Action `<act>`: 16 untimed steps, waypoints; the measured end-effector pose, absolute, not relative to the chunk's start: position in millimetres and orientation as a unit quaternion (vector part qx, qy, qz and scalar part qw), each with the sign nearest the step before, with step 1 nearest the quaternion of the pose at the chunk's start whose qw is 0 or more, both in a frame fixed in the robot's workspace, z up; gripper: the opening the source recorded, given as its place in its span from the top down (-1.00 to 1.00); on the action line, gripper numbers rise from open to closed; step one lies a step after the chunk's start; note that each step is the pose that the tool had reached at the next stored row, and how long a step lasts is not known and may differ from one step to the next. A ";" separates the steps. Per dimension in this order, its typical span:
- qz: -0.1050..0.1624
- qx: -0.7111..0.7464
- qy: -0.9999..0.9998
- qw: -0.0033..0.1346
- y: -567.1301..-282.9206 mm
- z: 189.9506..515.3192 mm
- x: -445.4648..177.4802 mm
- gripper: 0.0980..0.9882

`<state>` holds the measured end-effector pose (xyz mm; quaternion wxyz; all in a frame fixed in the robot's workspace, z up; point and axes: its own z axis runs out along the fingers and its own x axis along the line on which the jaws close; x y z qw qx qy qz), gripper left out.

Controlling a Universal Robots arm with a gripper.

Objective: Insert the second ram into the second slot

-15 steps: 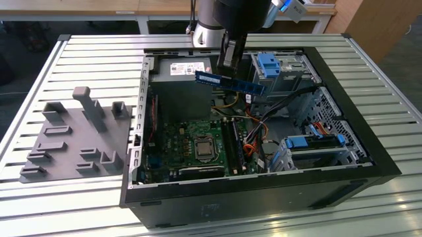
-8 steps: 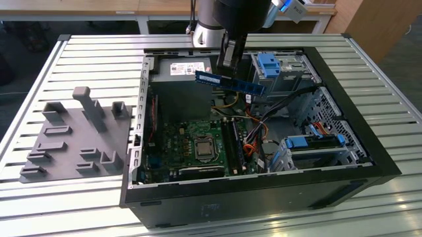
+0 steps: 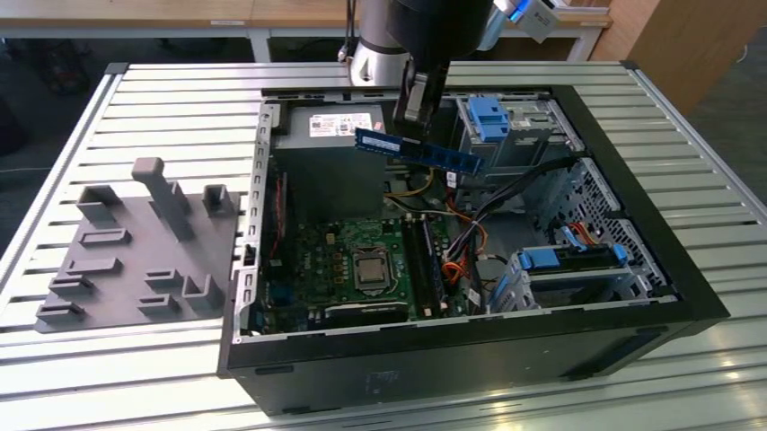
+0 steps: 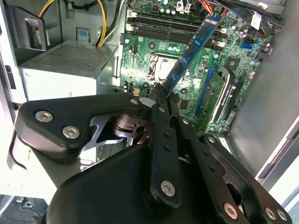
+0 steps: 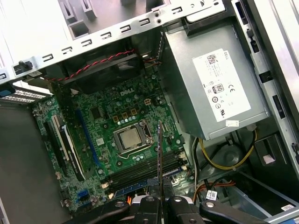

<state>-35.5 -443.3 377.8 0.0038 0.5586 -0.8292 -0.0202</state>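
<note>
While the black two-fingered gripper [image 3: 409, 126] is pinched shut near the middle of the thin, flat blue circuit-board ram stick [image 3: 422, 151], the stick juts out unsupported on both sides. It hangs high over the open black sheet-metal computer case [image 3: 480, 364], beside the grey perforated metal power supply box [image 5: 210, 79] and well apart from the green motherboard [image 5: 117, 112]. With so short a hold on smooth, stiff laminate, the stick could pivot between the fingers and meet the narrow dark plastic memory slots [image 5: 145, 171] askew. Pressing then could jam an edge or flex the board. The loose orange and black cables [image 3: 462, 244] just beside the slots might snag it. The square metallic processor socket [image 5: 128, 139] lies close alongside. Whether a neighbouring slot is already filled I cannot quite tell.
</note>
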 end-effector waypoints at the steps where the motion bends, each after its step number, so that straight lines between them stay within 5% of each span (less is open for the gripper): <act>1: -0.020 0.558 -0.830 0.004 -443.3 377.8 -35.5 0.91; 16: -0.020 0.550 -0.835 0.004 -443.3 377.8 -35.5 0.91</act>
